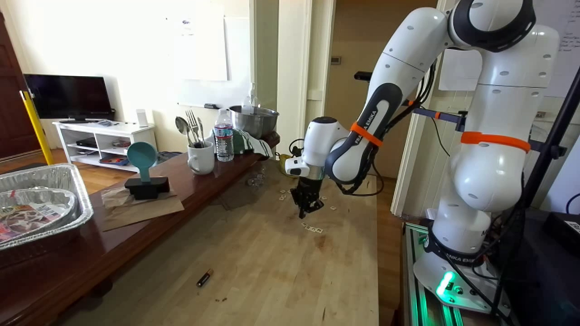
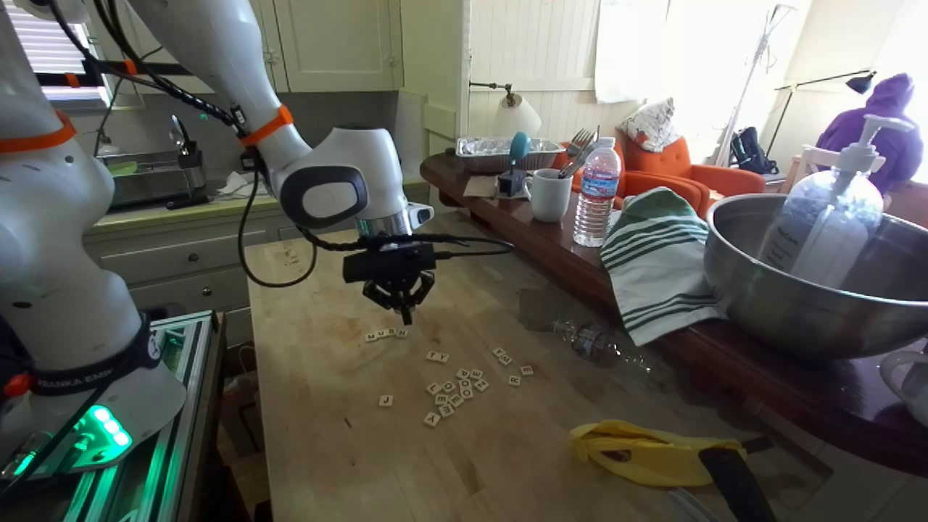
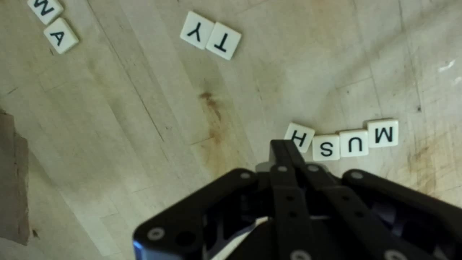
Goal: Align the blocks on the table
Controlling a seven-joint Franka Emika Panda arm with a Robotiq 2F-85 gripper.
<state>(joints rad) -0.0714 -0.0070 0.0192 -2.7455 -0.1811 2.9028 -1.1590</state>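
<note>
White letter blocks lie on the pale wood table [image 1: 272, 276]. In the wrist view, H [image 3: 304, 134], S [image 3: 326, 148], U [image 3: 354, 143] and M [image 3: 383, 133] form an uneven row; H is tilted and M is offset from U. T [image 3: 223, 40] and Y [image 3: 197, 30] touch as a slanted pair. A [image 3: 61, 35] and W [image 3: 45, 10] lie at the upper left. In an exterior view, J [image 2: 386, 400] lies apart from a loose cluster [image 2: 455, 399]. My gripper [image 3: 287, 142] is shut and empty, its tips hiding a corner of H. In an exterior view the tips [image 2: 407, 319] appear just above the row.
A dark raised counter [image 1: 136, 228] runs along the table, bearing a mug [image 1: 200, 159], a water bottle [image 1: 224, 140] and a metal bowl [image 2: 819, 304]. A battery [image 1: 204, 277], a clear bottle [image 2: 598, 342] and a yellow object [image 2: 652, 453] lie on the table.
</note>
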